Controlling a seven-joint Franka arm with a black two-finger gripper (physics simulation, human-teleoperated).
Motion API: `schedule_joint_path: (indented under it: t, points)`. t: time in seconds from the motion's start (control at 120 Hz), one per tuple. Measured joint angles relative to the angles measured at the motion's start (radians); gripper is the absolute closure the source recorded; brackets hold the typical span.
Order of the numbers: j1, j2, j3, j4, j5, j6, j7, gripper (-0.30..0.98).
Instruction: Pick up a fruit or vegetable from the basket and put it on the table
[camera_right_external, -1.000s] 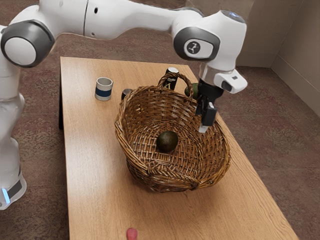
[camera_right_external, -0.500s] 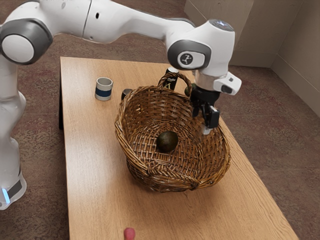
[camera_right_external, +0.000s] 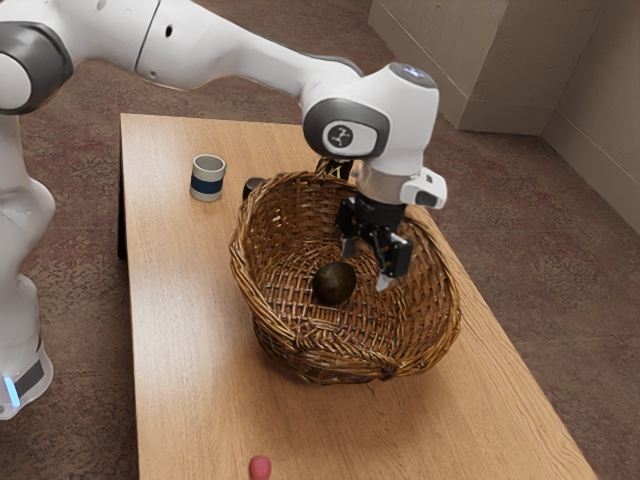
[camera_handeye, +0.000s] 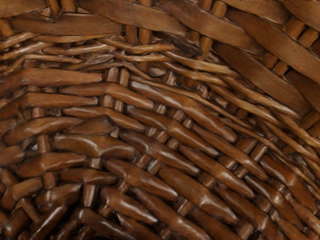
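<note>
Red object (camera_right_external: 260, 467): small, on the table (camera_right_external: 180, 340), nearest the exterior view's camera.
Basket (camera_right_external: 345, 362): brown wicker; its weave also faces the wrist view.
Dark round fruit, likely avocado (camera_right_external: 333, 284): inside the basket, on its floor, ungrasped.
Gripper (camera_right_external: 366, 265): fingers spread, nothing between them; just beside the avocado in the exterior view.
Change: hand moved from the basket's side toward the avocado; approach apparently under way, lowering and grasp likely next.
Mug (camera_right_external: 207, 178): white, blue band, beyond the basket.

Black can (camera_right_external: 343, 169) partly behind basket (camera_right_external: 243, 262)
</note>
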Motion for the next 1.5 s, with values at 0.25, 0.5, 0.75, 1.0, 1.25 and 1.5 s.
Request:
schedule_joint_path:
  t: [0.25,0.5,0.75,1.0,1.25,1.5]
  points:
    - [0.058,-0.016,0.014,-0.02,0.001,0.001,-0.072,0.0]
    - [0.003,-0.047,0.016,-0.056,0.002,0.002,-0.12,0.0]
    - [0.005,-0.06,0.031,-0.075,0.002,0.001,-0.151,0.0]
    - [-0.011,-0.064,0.033,-0.086,0.002,0.001,-0.171,0.0]
    - [-0.039,-0.079,0.032,-0.092,0.002,0.001,-0.184,0.0]
    - [-0.06,-0.076,0.032,-0.105,-0.001,0.002,-0.193,0.0]
